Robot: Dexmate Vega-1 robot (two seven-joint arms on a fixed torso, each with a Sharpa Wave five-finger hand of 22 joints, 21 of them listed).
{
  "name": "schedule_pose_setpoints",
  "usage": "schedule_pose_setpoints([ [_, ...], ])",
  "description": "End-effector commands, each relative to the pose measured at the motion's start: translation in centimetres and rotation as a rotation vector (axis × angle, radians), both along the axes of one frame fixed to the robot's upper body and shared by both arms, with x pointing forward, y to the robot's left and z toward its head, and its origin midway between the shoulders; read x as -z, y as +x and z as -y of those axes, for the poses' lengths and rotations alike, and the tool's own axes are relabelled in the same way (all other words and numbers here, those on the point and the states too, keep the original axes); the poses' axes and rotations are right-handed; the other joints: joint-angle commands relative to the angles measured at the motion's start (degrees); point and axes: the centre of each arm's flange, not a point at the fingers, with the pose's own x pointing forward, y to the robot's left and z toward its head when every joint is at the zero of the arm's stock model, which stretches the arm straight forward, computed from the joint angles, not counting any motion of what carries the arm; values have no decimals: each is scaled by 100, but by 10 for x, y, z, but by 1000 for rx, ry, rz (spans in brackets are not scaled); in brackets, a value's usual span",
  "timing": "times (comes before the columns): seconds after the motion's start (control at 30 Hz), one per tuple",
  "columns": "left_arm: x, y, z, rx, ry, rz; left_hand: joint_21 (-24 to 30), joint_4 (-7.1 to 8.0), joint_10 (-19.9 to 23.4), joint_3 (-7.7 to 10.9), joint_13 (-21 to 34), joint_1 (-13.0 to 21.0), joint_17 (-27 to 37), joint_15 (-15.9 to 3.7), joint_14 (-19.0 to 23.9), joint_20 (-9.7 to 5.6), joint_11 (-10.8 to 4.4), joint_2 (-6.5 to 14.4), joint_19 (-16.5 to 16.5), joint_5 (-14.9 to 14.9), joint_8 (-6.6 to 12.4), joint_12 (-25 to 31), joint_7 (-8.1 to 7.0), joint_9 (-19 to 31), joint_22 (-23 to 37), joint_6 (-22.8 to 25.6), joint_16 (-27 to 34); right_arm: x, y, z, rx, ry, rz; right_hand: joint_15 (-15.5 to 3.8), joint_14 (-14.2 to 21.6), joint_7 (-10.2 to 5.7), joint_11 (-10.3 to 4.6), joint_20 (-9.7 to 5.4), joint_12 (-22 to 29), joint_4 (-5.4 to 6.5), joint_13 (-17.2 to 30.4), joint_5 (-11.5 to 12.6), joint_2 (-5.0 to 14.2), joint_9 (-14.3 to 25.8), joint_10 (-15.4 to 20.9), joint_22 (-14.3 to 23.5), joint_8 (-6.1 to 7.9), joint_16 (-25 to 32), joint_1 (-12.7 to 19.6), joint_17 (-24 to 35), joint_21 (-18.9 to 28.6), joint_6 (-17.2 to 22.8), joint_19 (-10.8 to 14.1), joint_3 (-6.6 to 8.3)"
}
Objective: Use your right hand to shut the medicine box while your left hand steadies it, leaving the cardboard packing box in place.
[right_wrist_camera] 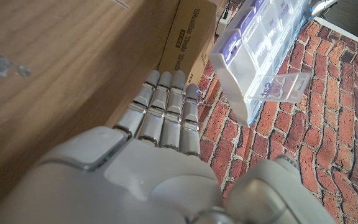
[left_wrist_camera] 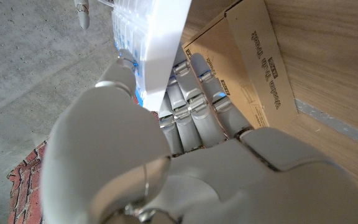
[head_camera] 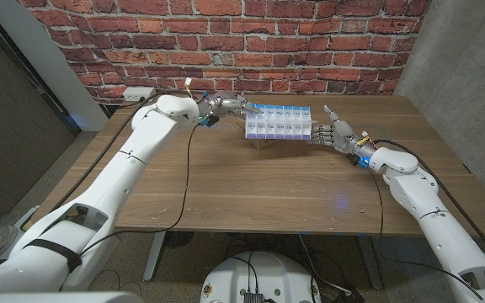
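Two hands flank the pillbox point(head_camera: 279, 122), which is held above the carton point(head_camera: 263, 140), long axis running left-right. Left hand point(head_camera: 230, 107) grips its left end; right hand point(head_camera: 331, 132), fingers apart, holds nothing beside its right end.

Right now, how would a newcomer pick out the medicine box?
On the far half of the wooden table, between the left hand and right hand, sits a brown cardboard packing box. Above it, held in the left hand, is the medicine box: white, with rows of clear-lidded compartments.
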Motion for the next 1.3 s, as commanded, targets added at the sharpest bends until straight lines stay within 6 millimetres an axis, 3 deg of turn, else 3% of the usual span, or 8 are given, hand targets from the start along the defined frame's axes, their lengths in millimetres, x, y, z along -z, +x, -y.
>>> schedule_pose_setpoints([
  [0.03,-8,0,9,-4,-5,12,52,-31,263,167,23,533,9,-138,123,-303,-235,459,-23,30,30,7,142,26,18,218,41,2,-3,3,-44,-56,-21,-29,21,-22,-22,-15,-11,-51,31,47,147,20,19,13,-19,-14,161,11,-12,-26,-34,44],
  [0.13,-7,0,11,-5,-5,9,63,-27,246,171,33,528,13,-136,124,-300,-225,460,-36,29,28,-2,145,32,17,215,41,3,-3,4,-48,-71,-30,-61,-16,-18,-66,-29,-61,-140,35,49,301,24,-40,13,-69,-60,400,14,-29,-89,-61,155],
  [0.27,-7,2,13,-4,4,5,80,-26,246,179,45,529,16,-142,113,-301,-222,460,-39,30,23,-5,139,35,16,212,35,4,-4,4,-50,-94,-42,-64,-33,-4,-62,-28,-86,-181,37,42,345,26,-73,13,-98,-83,497,14,-39,-133,-77,193],
  [0.8,-6,5,22,-8,58,-10,129,-22,255,198,88,519,28,-139,106,-306,-222,449,-90,28,9,-14,129,40,11,223,29,3,-3,4,-73,-120,-61,-21,-99,0,-49,0,-141,-210,44,16,183,28,-137,14,-154,-148,475,18,-86,-185,-171,84],
  [1.03,-8,6,25,-25,44,-2,162,-24,255,212,110,520,35,-143,117,-309,-216,443,-102,29,-1,-22,125,37,9,229,31,0,-1,3,-114,-152,-63,-51,-292,5,-95,8,-264,-285,53,18,192,33,-354,16,-284,-260,629,21,-151,-419,-303,88],
  [1.17,-10,5,25,-29,30,4,178,-22,254,217,122,515,38,-141,117,-310,-227,438,-116,28,-9,-27,132,41,8,220,30,-1,1,3,-149,-166,-60,-65,-379,29,-131,-5,-334,-416,63,15,394,39,-463,18,-357,-304,981,29,-182,-568,-352,243],
  [1.3,-11,5,24,-36,15,8,192,-23,257,223,129,518,40,-148,111,-313,-228,438,-116,29,-9,-29,125,48,7,218,27,-3,1,3,-156,-182,-63,-96,-430,34,-153,-20,-383,-627,74,-47,693,46,-506,22,-396,-327,1543,30,-201,-659,-373,511],
])
